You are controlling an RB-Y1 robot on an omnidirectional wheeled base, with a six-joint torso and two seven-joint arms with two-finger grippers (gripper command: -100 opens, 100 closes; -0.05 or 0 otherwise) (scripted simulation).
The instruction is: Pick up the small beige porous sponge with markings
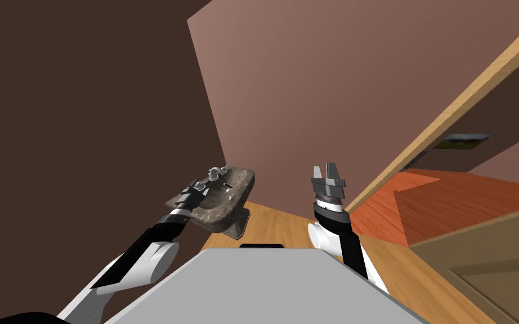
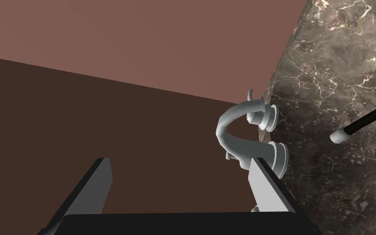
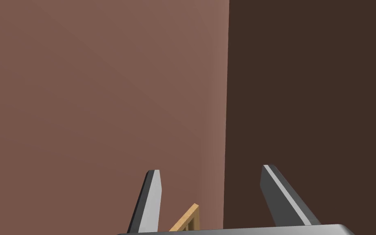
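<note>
The robot is wearing rounded white shells on its left arm (image 1: 150,264) and right arm (image 1: 348,241), each running into a black forearm and ribbed grey wrist ring, its dark boxy left gripper (image 1: 195,188) and right gripper (image 1: 324,169) carrying thin grey blade fingers.

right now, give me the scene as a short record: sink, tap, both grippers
sink: dark veined stone, on a pedestal
tap: grey, curved, on the sink's edge
stick: black with a white tip, lying on the sink
left gripper: open, empty, by the tap
right gripper: open, empty, raised clear of the sink
</note>
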